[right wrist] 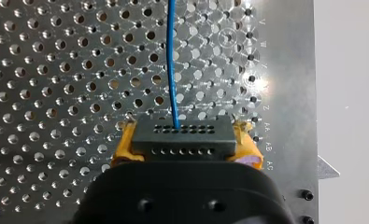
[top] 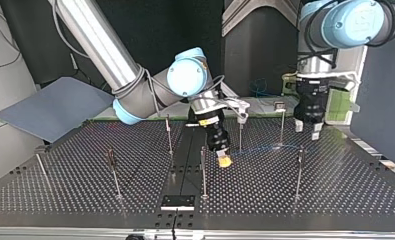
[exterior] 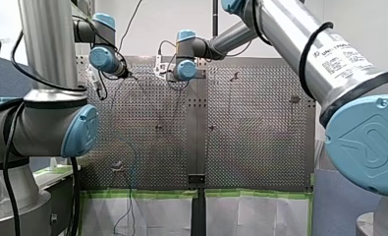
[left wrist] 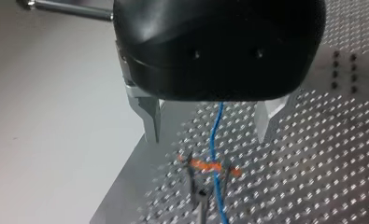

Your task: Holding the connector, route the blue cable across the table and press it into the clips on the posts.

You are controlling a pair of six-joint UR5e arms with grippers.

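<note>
Posts (top: 203, 172) stand thin and upright all over the perforated table (top: 335, 190) and crowd the work. In the top view one rises just beside my right gripper (top: 225, 161), on the side toward the view's left. A second post (top: 240, 135) stands just behind it. My right gripper hangs low over the middle of the table. Its yellow pads (right wrist: 121, 144) are clamped on the two ends of the black connector (right wrist: 182, 137). The blue cable (right wrist: 172, 70) leaves the connector's upper face and runs straight ahead over the holes. In the top view it is a faint line heading to the view's right, toward a taller post (top: 281, 122) near my left arm.

My left gripper (left wrist: 208, 137) hangs with its metal fingers (left wrist: 152, 119) spread apart and grasps nothing. In its wrist view the cable passes beneath the gap between them, touching neither, and crosses an orange-banded clip (left wrist: 210, 167) on a post top. Whether it sits fully in the clip I cannot tell.

A black plate (top: 177, 201) lies at the table's near edge in the top view. A blue-grey sheet (top: 50, 110) lies beyond the table at that view's left.
</note>
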